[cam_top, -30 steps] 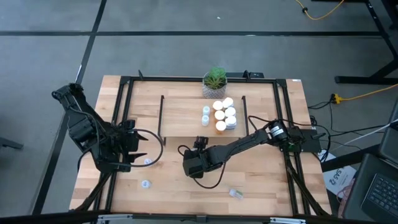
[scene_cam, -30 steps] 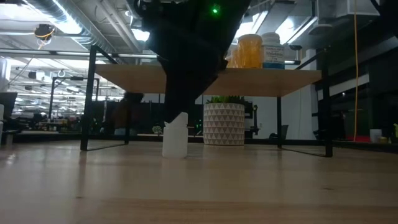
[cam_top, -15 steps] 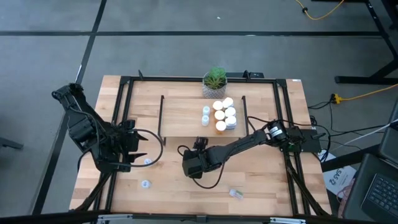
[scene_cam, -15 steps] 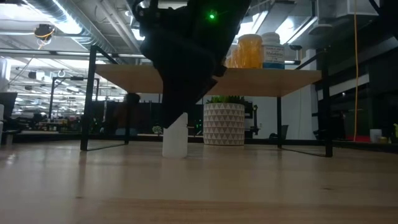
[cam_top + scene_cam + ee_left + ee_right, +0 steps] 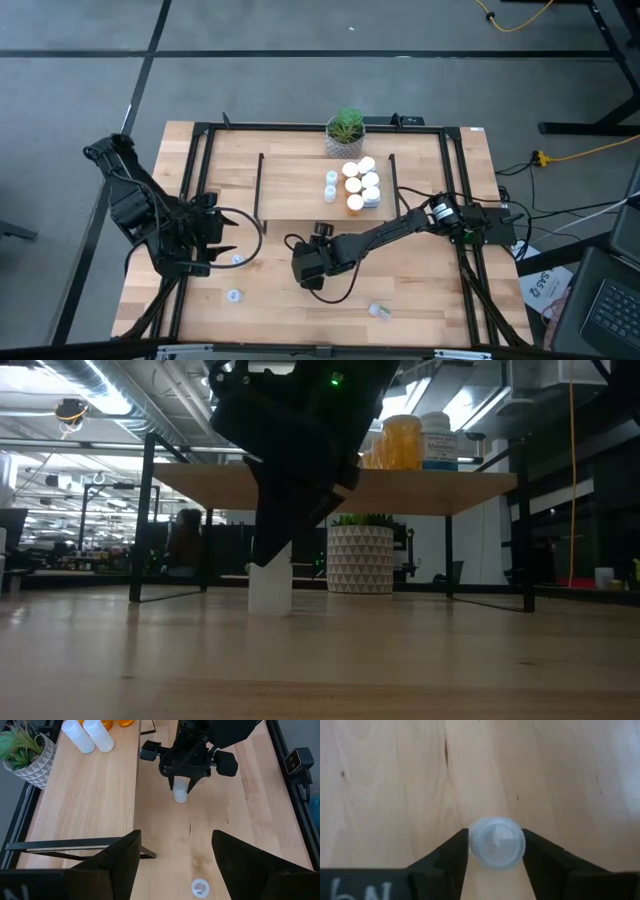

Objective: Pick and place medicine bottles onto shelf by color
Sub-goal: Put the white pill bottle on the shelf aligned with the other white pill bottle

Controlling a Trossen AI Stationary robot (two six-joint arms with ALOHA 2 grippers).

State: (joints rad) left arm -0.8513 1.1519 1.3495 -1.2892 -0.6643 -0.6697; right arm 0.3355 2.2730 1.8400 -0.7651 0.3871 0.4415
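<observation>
High view: three loose bottles (image 5: 233,296)

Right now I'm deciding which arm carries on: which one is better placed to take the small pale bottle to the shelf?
The right. The right gripper already has its fingers on both sides of the pale bottle on the tabletop, near the shelf. The left gripper waits open at the table's left side.

Two dark cabled arms, black fingers (image 5: 447,857)
</observation>
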